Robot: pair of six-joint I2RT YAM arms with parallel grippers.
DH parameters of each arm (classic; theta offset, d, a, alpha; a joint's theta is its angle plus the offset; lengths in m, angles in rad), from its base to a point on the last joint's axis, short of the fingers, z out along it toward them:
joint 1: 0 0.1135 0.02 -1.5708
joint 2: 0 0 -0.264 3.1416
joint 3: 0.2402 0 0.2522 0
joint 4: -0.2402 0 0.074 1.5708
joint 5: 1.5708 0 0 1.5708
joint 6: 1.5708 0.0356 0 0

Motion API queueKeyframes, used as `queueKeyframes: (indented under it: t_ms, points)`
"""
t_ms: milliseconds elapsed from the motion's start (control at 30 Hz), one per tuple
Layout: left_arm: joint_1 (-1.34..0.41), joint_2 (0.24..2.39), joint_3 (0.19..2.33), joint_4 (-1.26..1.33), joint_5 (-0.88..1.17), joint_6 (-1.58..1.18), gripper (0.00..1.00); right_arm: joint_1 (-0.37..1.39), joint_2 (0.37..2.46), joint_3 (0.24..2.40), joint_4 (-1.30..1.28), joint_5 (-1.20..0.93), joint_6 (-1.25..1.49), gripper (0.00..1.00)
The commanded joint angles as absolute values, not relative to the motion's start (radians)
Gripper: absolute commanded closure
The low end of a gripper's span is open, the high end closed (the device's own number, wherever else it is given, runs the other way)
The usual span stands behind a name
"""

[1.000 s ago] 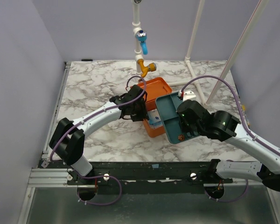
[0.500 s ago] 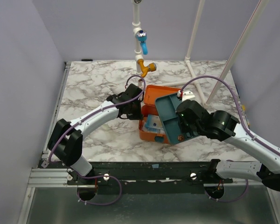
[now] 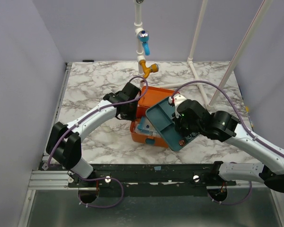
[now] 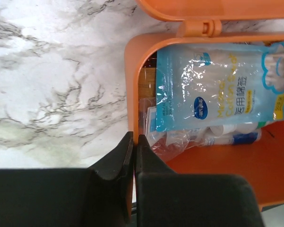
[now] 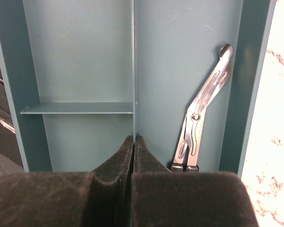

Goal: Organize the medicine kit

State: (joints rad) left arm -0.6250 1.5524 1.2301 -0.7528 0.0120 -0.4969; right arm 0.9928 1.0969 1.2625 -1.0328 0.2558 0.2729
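Note:
The orange medicine kit (image 3: 143, 138) stands open in the middle of the table with its lid (image 3: 154, 97) folded back. My left gripper (image 3: 132, 109) is shut on the kit's left wall (image 4: 130, 94). Inside lie a blue cotton-swab packet (image 4: 217, 85) and clear-wrapped items (image 4: 180, 139). My right gripper (image 3: 177, 124) is shut on the centre divider (image 5: 133, 66) of a shallow teal tray (image 3: 163, 123) and holds it tilted over the kit's right side. Metal scissors lie in the tray's right compartment.
A white pipe with a blue and a yellow fitting (image 3: 144, 47) hangs over the back of the marble table (image 3: 94, 85). White poles (image 3: 227, 56) slant at the back right. Purple walls close both sides.
The kit has slid toward the front left with my left gripper on its wall. My right gripper has carried the teal tray left, over the kit.

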Motion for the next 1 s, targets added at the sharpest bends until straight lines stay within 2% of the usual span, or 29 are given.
queueKeyframes:
  t_ms: [0, 500, 767, 800, 967]
  points:
    - [-0.612, 1.487, 1.230, -0.799, -0.007, -0.327, 1.00, 0.988, 1.135, 1.307, -0.980, 0.185, 0.153, 0.99]
    - [-0.612, 1.331, 1.106, -0.766, 0.079, -0.087, 1.00, 0.990, 1.153, 1.210, -0.763, -0.037, -0.061, 0.99]
    - [-0.611, 1.363, 1.099, -0.739, 0.089, -0.094, 1.00, 0.989, 1.173, 1.204, -0.742, -0.035, -0.030, 0.99]
    - [-0.609, 1.373, 1.107, -0.744, 0.094, -0.099, 0.95, 0.990, 1.180, 1.205, -0.745, -0.027, -0.018, 0.99]
    - [-0.598, 1.377, 1.134, -0.746, 0.091, -0.131, 0.56, 0.990, 1.201, 1.215, -0.746, -0.025, 0.043, 0.99]
